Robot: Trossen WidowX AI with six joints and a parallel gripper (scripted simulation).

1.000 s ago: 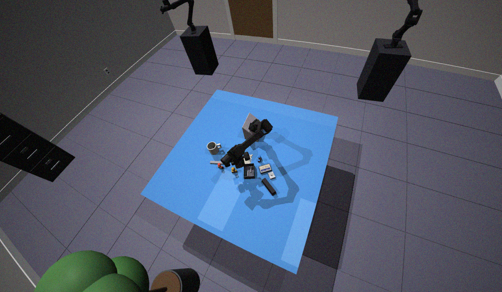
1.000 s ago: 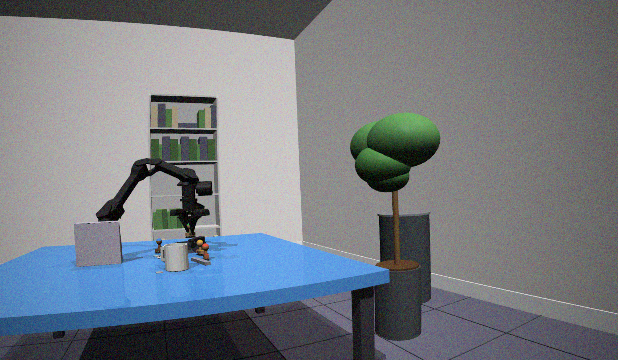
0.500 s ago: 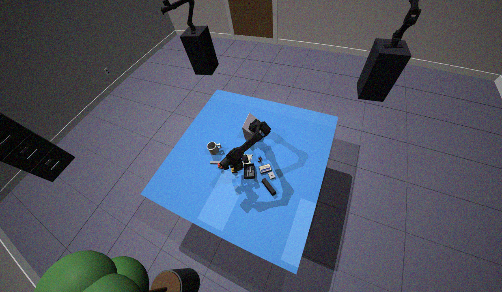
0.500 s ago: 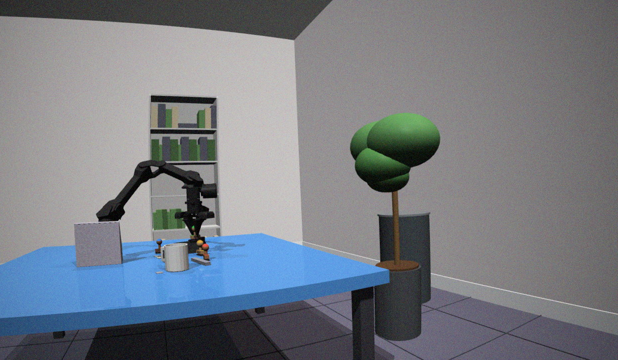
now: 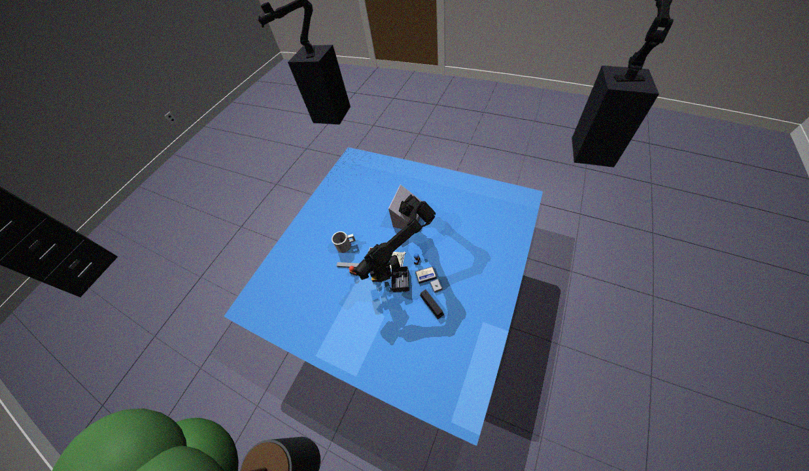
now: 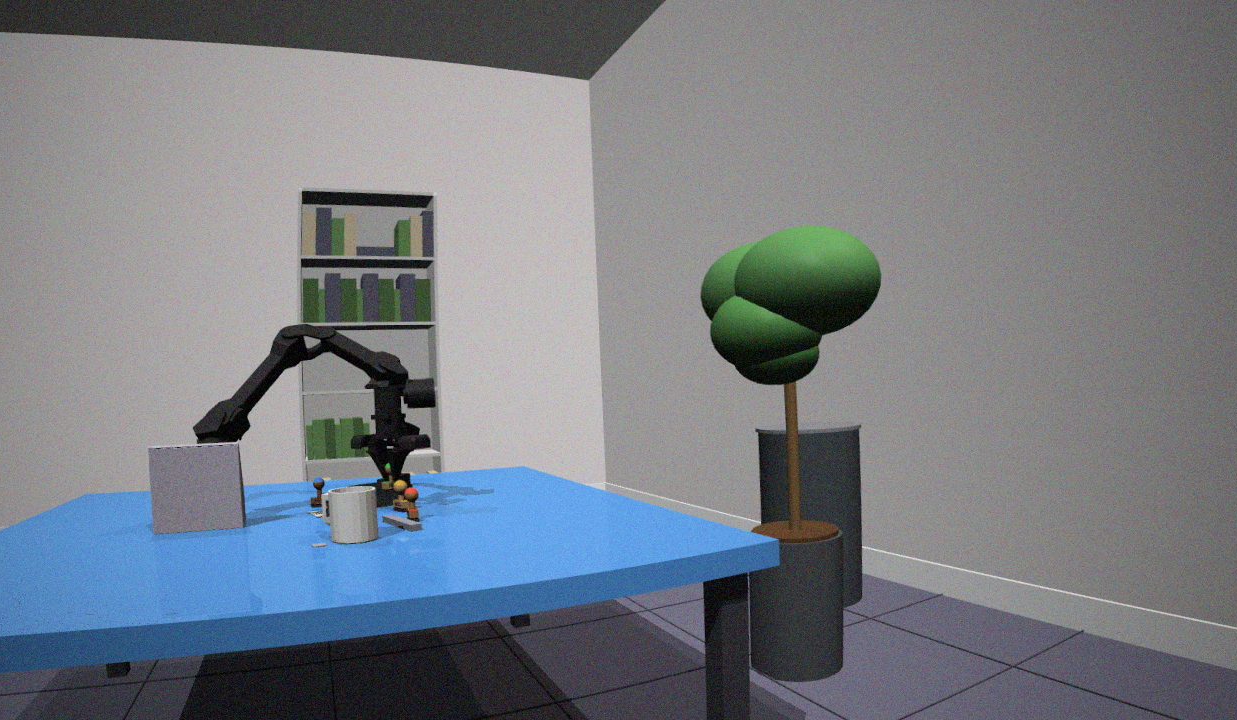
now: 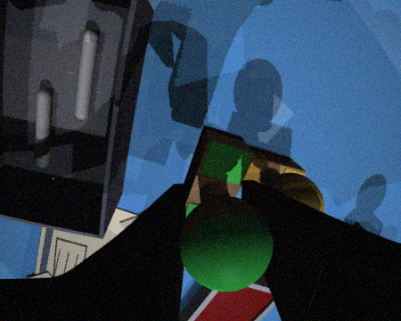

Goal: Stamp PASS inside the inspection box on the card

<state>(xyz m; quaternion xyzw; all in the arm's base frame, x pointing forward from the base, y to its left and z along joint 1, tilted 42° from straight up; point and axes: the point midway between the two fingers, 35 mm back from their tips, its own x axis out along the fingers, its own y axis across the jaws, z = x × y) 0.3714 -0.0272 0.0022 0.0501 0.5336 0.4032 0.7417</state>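
1. Across the room, a tiled floor surrounds the table on the sides seen from above.
2. The blue table has its objects grouped mid-surface, with broad stretches of top toward the near and right edges.
3. The black arm reaches nearward and left over it.
4. The mug stands left, nearer that edge.
5. The open tray is right of the gripper, which grips the green-knobbed stamp; its lettering cannot be read.
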